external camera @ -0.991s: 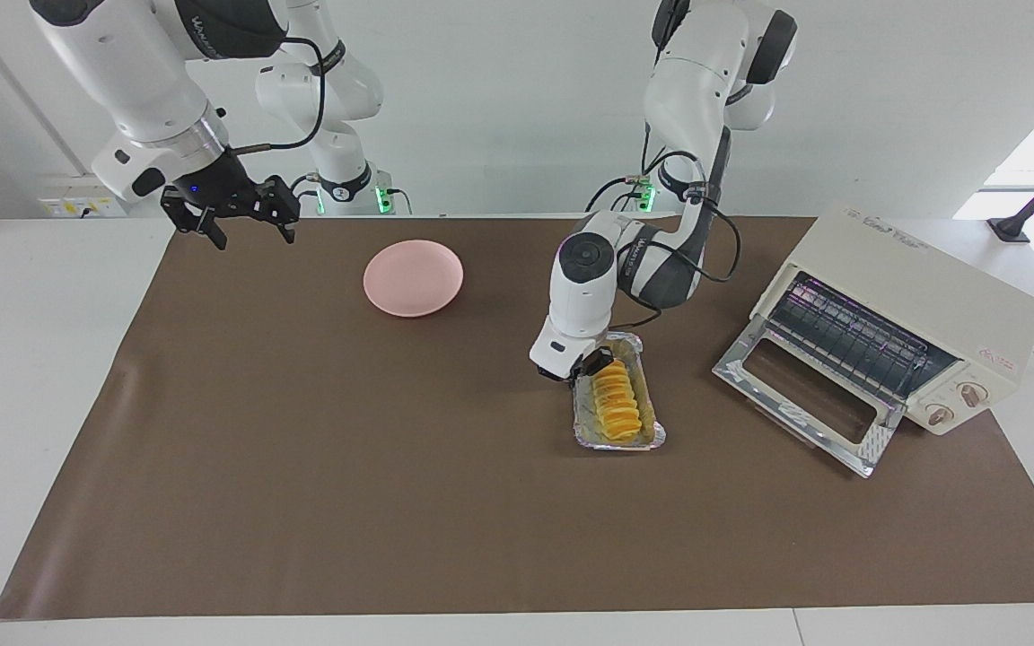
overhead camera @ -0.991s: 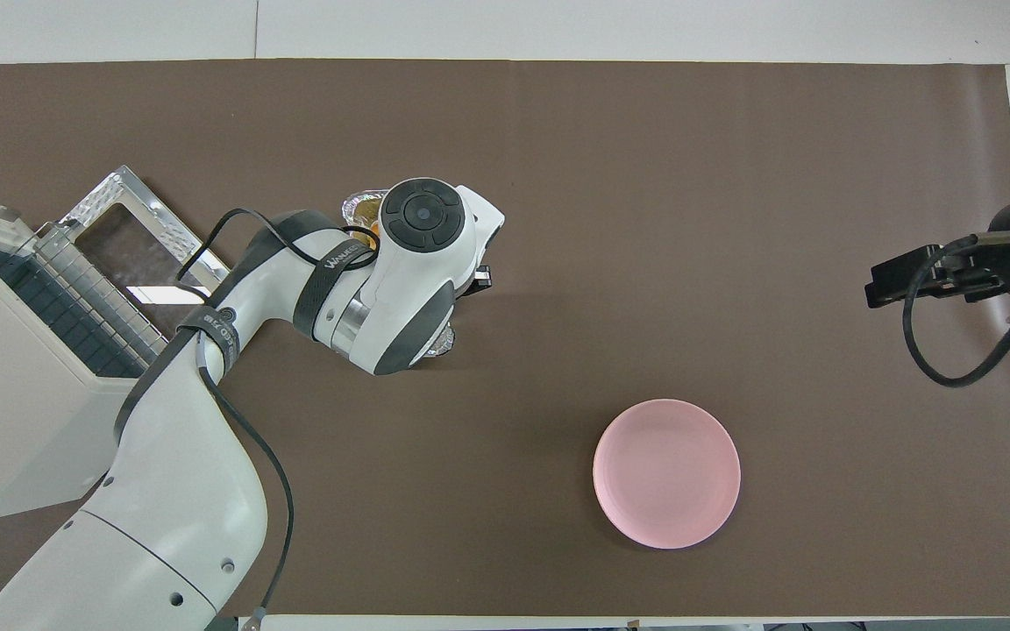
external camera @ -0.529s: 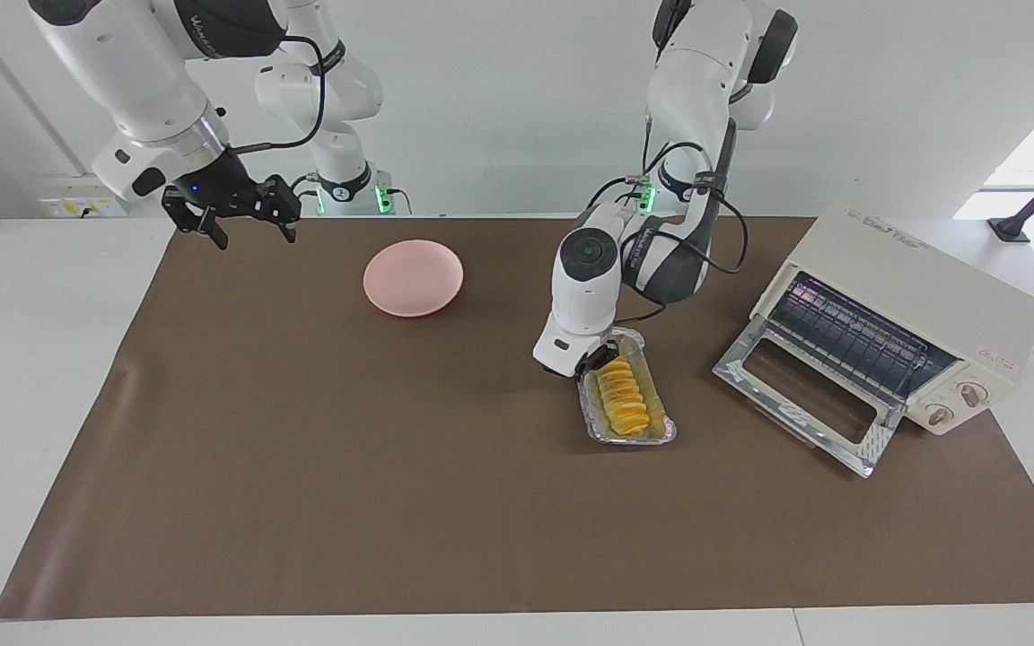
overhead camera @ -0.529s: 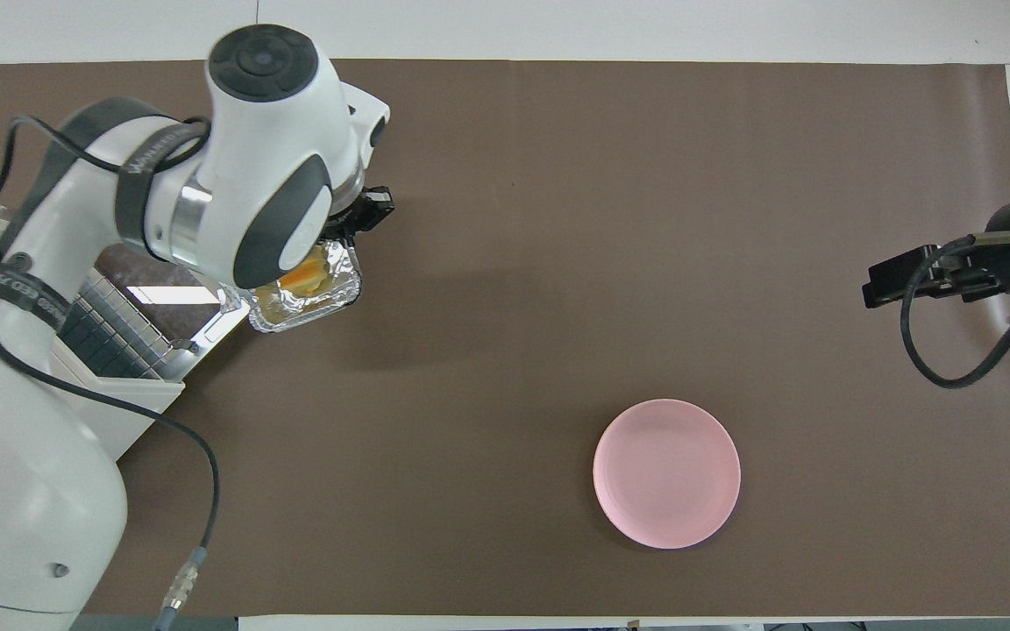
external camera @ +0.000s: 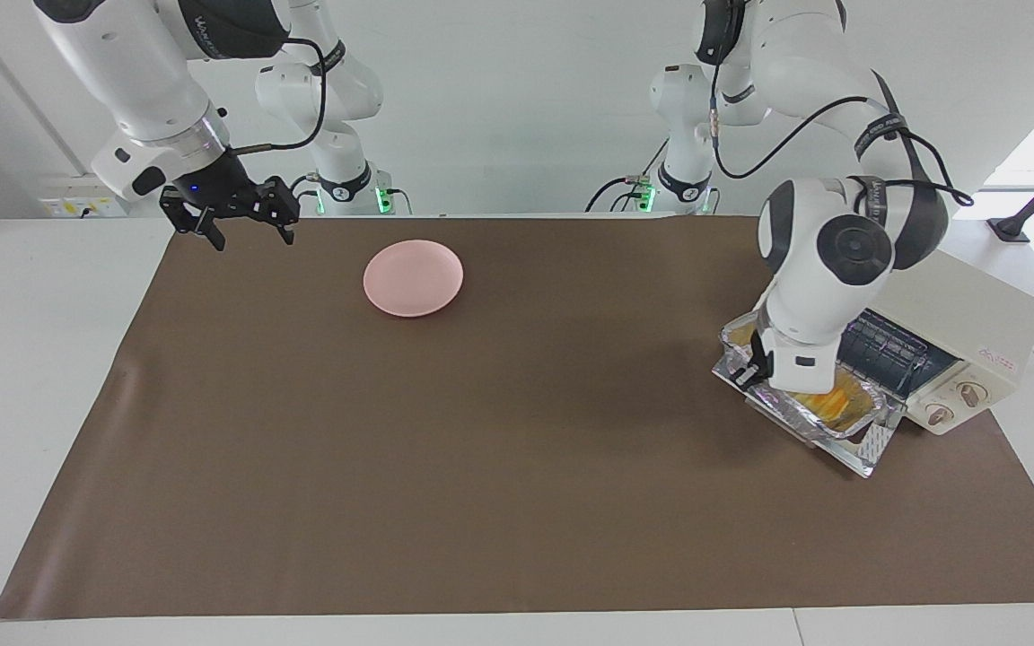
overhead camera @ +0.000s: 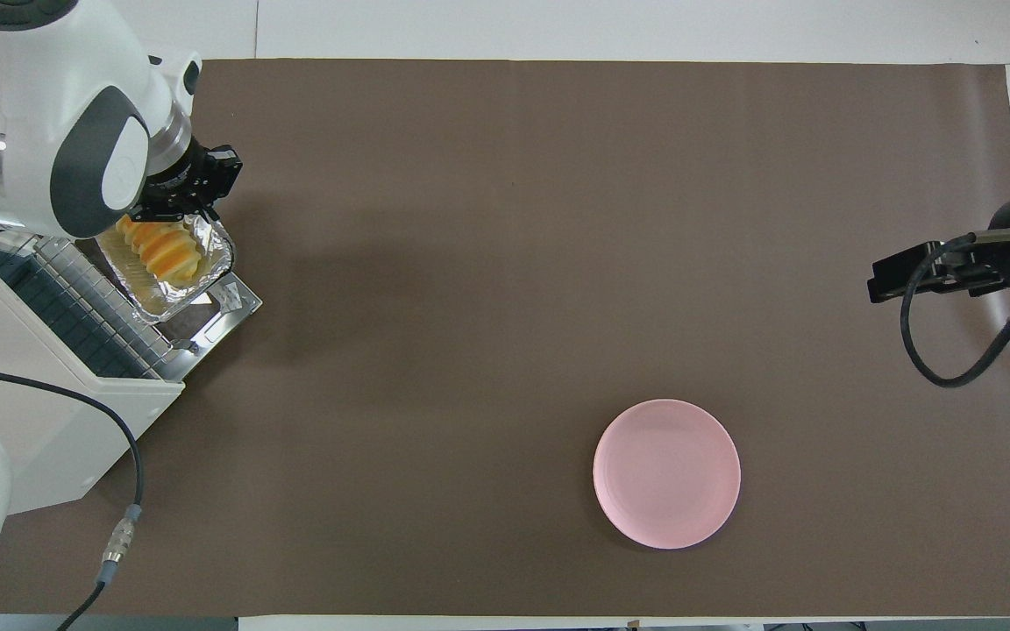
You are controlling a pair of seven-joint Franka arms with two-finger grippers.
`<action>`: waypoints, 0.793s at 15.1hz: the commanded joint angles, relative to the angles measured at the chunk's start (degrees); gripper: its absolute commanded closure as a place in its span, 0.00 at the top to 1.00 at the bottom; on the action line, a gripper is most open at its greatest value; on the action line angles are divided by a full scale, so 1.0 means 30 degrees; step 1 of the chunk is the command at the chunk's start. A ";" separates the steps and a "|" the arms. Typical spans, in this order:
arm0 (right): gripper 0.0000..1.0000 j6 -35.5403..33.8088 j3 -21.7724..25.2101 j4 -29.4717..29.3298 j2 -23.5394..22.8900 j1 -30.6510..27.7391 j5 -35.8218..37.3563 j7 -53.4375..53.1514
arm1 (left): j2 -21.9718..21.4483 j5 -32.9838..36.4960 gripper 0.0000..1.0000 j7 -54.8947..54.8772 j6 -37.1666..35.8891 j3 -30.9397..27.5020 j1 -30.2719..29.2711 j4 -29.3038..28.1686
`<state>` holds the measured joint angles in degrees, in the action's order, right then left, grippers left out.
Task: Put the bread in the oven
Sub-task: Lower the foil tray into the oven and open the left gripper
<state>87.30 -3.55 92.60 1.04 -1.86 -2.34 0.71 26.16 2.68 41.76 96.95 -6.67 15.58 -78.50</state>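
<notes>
While the brown mat covers the white counter [external camera: 50, 377], the left pincer [external camera: 757, 366] grips the foil tray [overhead camera: 207, 263] carrying the bread [overhead camera: 161, 250] over the oven [external camera: 957, 305]'s dropped door. The right pincer [external camera: 230, 220] waits open over the mat's edge, near a pink plate [external camera: 413, 277].

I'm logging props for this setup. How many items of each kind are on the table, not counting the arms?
Toaster oven: 1
Foil tray: 1, held over the oven's open door by the left gripper
Bread: 1, in the tray
Pink plate: 1
Total: 4
</notes>
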 commanded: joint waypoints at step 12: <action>1.00 0.0284 -0.0252 0.0129 0.0152 -0.0229 0.0839 0.0966 | -0.0898 0.1712 0.00 0.0201 -0.2197 -0.1469 -0.0565 -0.2808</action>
<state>87.91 -3.73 92.60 1.04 -1.86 -0.68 1.97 25.67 5.66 41.86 92.13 -10.96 13.76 -84.94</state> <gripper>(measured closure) 0.000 0.982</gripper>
